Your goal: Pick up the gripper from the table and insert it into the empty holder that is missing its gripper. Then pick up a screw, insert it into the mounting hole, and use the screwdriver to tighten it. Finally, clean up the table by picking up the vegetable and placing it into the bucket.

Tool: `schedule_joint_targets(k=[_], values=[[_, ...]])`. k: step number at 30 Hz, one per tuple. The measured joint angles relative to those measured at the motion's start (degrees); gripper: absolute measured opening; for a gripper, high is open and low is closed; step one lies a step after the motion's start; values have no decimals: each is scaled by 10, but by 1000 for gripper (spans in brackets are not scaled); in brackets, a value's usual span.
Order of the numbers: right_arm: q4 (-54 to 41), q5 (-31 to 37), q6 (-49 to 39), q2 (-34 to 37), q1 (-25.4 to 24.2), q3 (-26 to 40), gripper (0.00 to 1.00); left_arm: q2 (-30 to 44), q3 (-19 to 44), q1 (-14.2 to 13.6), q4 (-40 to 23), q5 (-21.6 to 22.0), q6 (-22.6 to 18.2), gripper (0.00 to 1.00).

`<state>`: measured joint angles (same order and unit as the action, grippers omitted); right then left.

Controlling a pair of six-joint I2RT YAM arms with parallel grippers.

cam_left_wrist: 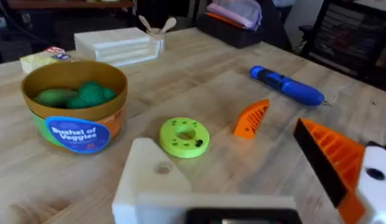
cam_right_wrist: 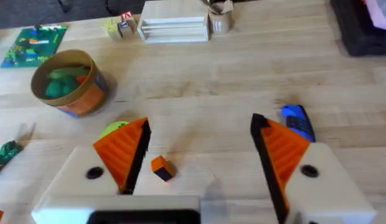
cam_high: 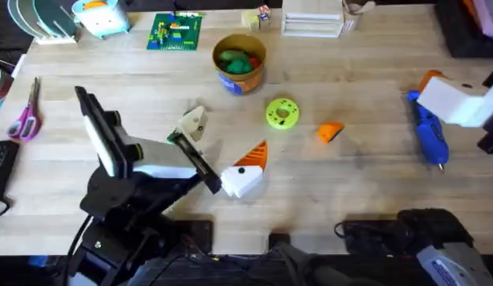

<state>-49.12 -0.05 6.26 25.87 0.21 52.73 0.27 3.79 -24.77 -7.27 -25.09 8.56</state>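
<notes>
The orange wedge (cam_high: 331, 132) lies loose on the counter (cam_high: 350, 183), between the two arms. In the right wrist view it sits just ahead of the right pincer (cam_right_wrist: 199, 155), whose fingers stand wide open. The left pincer (cam_high: 230, 171), also open, hovers lower left of it, near the yellow-green disc (cam_high: 281, 113). The blue screwdriver (cam_high: 428, 133) lies to the right; the bucket (cam_high: 239, 62) stands beyond, green vegetables inside.

Overhead sits above the arm bases, looking down and forward over the whole table (cam_high: 366, 183). Left wrist view is low, close to the tabletop, facing the bucket (cam_left_wrist: 75, 102). Right wrist view is higher, angled down. All three share bucket, screwdriver (cam_right_wrist: 297, 122).
</notes>
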Motion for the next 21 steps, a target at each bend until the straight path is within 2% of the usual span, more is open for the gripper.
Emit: schedule_joint_targets(k=[4,21], values=[[0,0,0,0,0,0,985,0,-18,-7,11,-4,0,991],[0,0,0,0,0,0,985,0,-19,-7,13,-4,0,992]])
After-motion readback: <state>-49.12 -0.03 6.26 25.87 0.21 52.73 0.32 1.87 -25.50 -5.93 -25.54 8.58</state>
